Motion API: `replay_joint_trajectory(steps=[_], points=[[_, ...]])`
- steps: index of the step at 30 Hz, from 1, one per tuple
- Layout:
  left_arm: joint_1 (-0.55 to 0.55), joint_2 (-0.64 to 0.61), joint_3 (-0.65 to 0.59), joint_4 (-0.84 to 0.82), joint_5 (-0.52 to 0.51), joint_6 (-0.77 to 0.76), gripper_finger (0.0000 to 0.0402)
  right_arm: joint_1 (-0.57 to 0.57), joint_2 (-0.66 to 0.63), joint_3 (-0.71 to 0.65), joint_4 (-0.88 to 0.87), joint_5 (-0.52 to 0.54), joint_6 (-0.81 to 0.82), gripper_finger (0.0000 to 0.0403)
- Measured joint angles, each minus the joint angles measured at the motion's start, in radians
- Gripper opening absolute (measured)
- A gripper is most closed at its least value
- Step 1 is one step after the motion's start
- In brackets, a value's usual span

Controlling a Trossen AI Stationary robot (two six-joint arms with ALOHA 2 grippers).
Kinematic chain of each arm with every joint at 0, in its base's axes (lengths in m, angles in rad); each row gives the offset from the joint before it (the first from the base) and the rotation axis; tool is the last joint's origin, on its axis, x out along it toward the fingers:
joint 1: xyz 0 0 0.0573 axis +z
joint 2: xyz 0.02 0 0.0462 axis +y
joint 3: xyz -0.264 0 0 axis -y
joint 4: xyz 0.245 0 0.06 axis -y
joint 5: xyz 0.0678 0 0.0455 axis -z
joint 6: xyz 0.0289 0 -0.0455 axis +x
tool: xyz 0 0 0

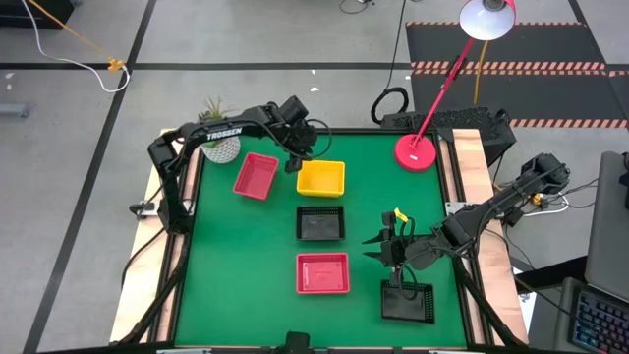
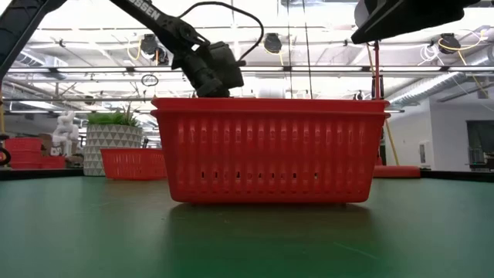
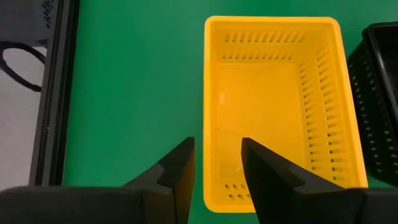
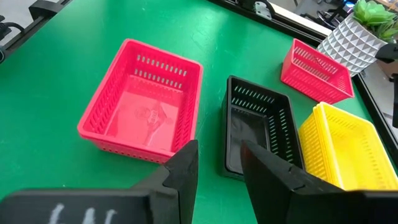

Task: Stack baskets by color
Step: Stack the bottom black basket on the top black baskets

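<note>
In the high view we see the green worktop with baskets spread over its middle. The yellow stack sits at upper centre, just right of a tilted red basket. Below the yellow one lies a black basket, and below that a second red basket. Another black basket rests at lower right.

Our left gripper hovers at the yellow stack's left end. In the left wrist view its jaws stand apart, hovering above the left wall of the yellow basket without pinching it, one finger outside the wall's line, the other inside.

Our right gripper hangs over the lower right of the worktop, just above the lone black basket. Its jaws are parted and hold nothing; its wrist view looks past them at the red, black and yellow baskets.

A potted plant stands at the worktop's upper left, a red lamp base at upper right.
</note>
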Motion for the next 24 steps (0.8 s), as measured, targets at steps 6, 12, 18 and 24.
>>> replay_joint_trajectory(steps=[6, 12, 18, 24], points=[[-0.035, -0.020, 0.000, -0.013, -0.074, 0.000, 0.0134, 0.000, 0.000, 0.000, 0.000, 0.000, 0.000, 0.0116], [-0.051, -0.090, 0.000, -0.072, -0.091, -0.049, 0.0132, 0.000, 0.000, 0.000, -0.001, 0.000, 0.003, 0.0116], [-0.084, -0.211, 0.000, -0.151, -0.093, -0.092, 0.0097, 0.000, 0.000, 0.000, -0.002, 0.000, 0.007, 0.0116], [-0.141, -0.370, -0.066, -0.184, -0.094, -0.159, 0.0058, 0.000, 0.000, 0.000, -0.007, 0.000, 0.026, 0.0116]])
